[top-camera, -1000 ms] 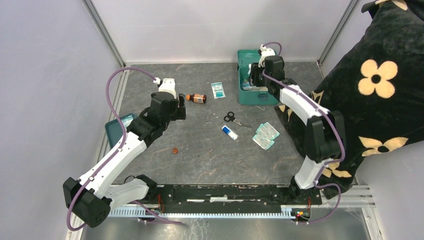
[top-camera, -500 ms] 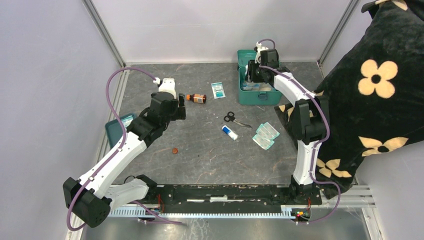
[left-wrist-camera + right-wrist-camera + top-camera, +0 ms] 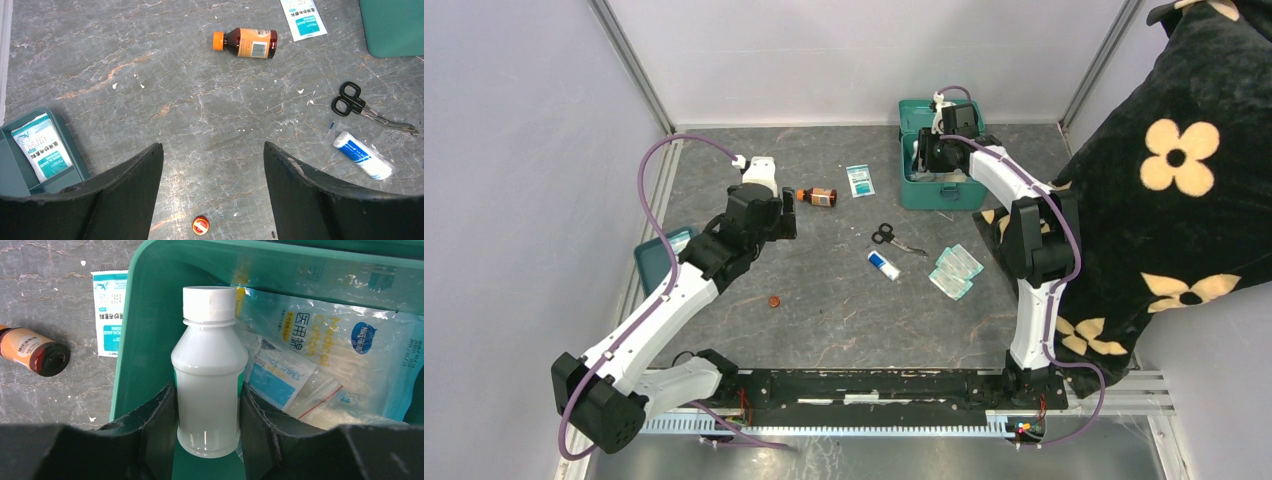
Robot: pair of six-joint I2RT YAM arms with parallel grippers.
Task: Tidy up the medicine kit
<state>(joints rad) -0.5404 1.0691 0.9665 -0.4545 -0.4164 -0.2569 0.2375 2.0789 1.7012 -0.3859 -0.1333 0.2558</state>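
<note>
Right gripper point(image 3: 207, 412) grasps the white bottle point(image 3: 209, 360) over the open medicine kit point(image 3: 125, 350), likely to stow it. Left gripper point(image 3: 213, 170) released, hovering over the counter point(image 3: 150, 100).

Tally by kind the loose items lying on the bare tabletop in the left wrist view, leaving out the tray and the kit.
Brown bottle: 1
Sachet: 1
Scissors: 1
White-and-blue roll: 1
Small red cap: 1
Total: 5
</note>
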